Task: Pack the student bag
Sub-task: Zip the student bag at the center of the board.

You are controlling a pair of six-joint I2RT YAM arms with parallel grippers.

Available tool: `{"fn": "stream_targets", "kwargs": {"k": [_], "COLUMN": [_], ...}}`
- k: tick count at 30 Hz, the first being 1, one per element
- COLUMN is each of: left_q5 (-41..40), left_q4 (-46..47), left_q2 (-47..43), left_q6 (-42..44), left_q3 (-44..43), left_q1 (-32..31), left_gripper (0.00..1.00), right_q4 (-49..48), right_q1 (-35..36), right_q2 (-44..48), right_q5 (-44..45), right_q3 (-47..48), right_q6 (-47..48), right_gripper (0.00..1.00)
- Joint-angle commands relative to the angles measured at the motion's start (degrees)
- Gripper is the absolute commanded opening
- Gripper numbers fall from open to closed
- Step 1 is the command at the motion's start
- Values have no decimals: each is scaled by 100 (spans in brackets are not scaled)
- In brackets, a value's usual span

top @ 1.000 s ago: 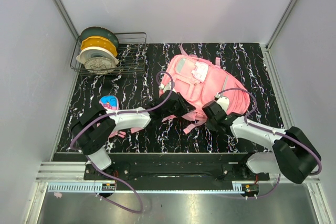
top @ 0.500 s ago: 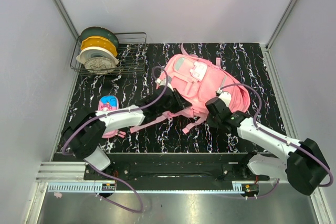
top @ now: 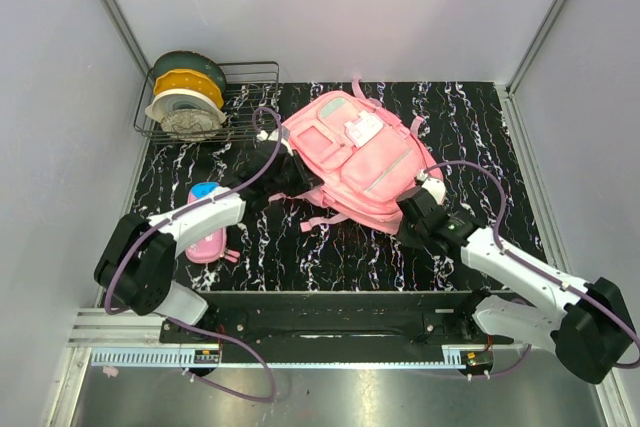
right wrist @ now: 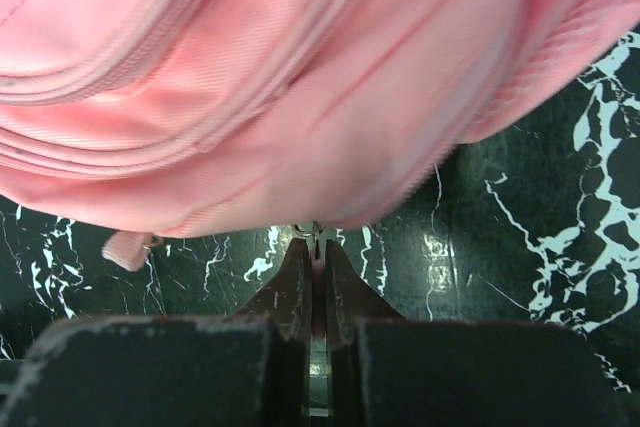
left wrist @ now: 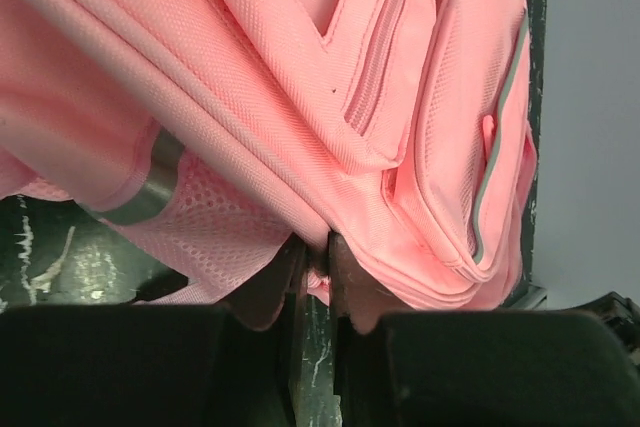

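Clamping the bag (top: 355, 152) edge between its fingers is the left gripper (left wrist: 315, 247); the right gripper (right wrist: 314, 247) pinches a zipper pull of the bag at its fingertips.

walls (top: 330, 7): plain grey | table (top: 480, 112): black, white-veined marble

Top external: fixed high above and behind the near edge of the surface (top: 470, 122), tilted down and forward; all four edges in frame, from a distance.

Left wrist: set just behind the left hand (left wrist: 315, 252), looking out along its fingers; extremely close, filled almost wholly by the student bag (left wrist: 300, 97), with a sliver of surface at lower left.

Right wrist: set likewise behind the right hand (right wrist: 313, 247); equally close, aimed at the bag's underside, with marbled surface below it.

Shared by all three: bag and surface. Seen whole only from above; seen by each wrist as a small patch, left at the bag's left side, right at its near right side.
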State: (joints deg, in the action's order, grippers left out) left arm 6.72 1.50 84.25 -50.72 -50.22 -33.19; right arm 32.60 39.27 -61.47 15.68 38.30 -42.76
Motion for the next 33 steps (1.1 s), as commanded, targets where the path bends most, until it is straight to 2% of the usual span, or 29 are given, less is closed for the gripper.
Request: {"fn": "stream_targets", "kwargs": {"k": [1,4,5,6,9,10,11,13,14,16,19,22,24,25,26,27,33], "left_q5": [-154,249,547,697,1112,1077,833,464,340,173,-574,-1093,-1838,-2198,-2906,-3139,-3475], "left_q4": [-79,-106,-88,-114,-132,-132,-280,-448,-414,-256,-177,139,140,132,132,132,412], "left_q2": [-242,-303,-330,-330,-479,-575,-820,-1058,-1286,-1542,-2034,-2342,-2457,-2492,-2475,-2414,-1395], "left_q6": [624,896,1028,1029,994,968,976,950,793,625,64,-788,-1360,-1518,-1772,-1879,-2372], "left_q3": [-313,-375,-401,-427,-489,-428,-401,-305,-226,124,712,1294,1487,1515,1515,1428,804], "left_q1": [295,375,375,366,270,200,129,-91,-161,-266,-635,-978,-1460,-1680,-2100,-2252,-2771], "left_gripper": [0,0,6,31,58,72,77,94,99,99,99,99,99,99,99,99,99], "right_q4": [869,950,915,880,687,591,555,520,493,370,282,291,273,256,264,291,343], "right_q1": [-68,-68,-68,-68,-59,-68,-68,-68,-68,-68,-68,-68,-68,-68,-68,-68,-59], "right_q2": [258,416,469,522,566,523,487,435,452,513,575,654,698,742,733,751,953], "right_q5": [514,419,322,156,-143,-170,-197,-241,-258,-302,-373,-417,-426,-434,-443,-461,-478], "right_q3": [387,485,494,502,476,424,406,362,336,257,195,204,177,177,169,177,116], "right_q6": [-13,145,198,207,216,224,216,233,233,233,233,225,225,225,233,242,286], "right_gripper": [0,0,0,0,0,0,0,0,0,0,0,0,0,0,0,0,0]}}
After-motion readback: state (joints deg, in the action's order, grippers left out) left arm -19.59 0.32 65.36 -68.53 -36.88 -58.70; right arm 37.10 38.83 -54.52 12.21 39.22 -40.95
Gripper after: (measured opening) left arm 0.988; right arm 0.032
